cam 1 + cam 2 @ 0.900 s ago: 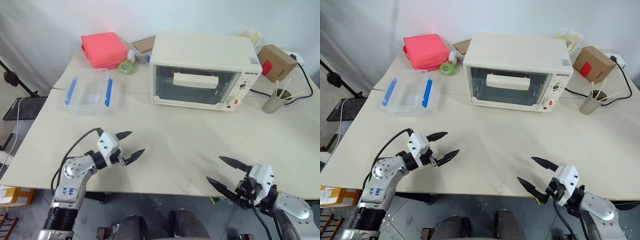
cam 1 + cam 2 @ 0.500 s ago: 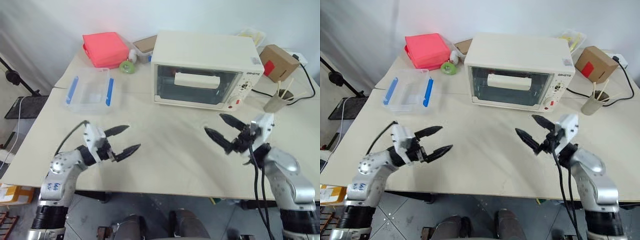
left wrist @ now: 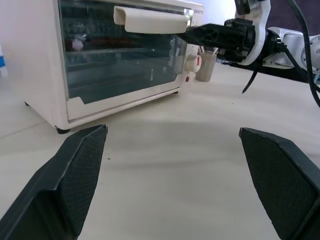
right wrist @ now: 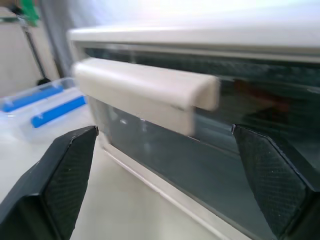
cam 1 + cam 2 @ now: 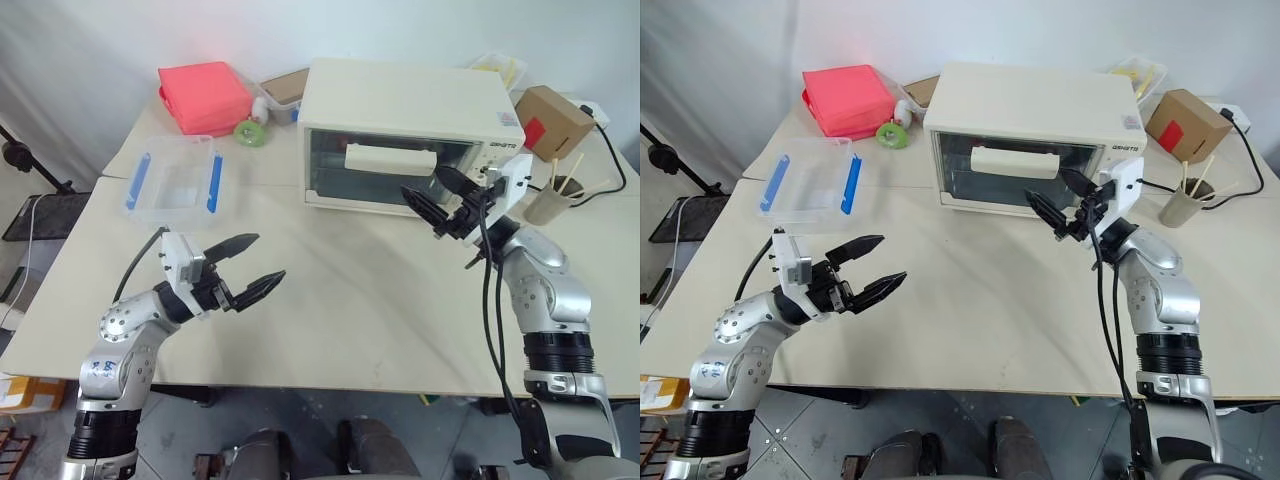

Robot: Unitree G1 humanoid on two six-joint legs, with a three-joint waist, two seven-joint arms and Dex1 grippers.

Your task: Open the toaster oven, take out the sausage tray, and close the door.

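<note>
Opening step: my right fingers (image 5: 437, 197) spread empty near the oven (image 5: 405, 135) door's handle (image 5: 391, 160); next, grab it. Left fingers (image 5: 248, 266) open, idle.

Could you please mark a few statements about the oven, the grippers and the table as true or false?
1. The oven door is shut. True.
2. The right gripper is closed on the door handle. False: its fingers are spread open just short of the handle.
3. The left gripper is open and empty. True.
4. The clear plastic box sits on top of the oven. False: it sits on the table, to the oven's left.
</note>
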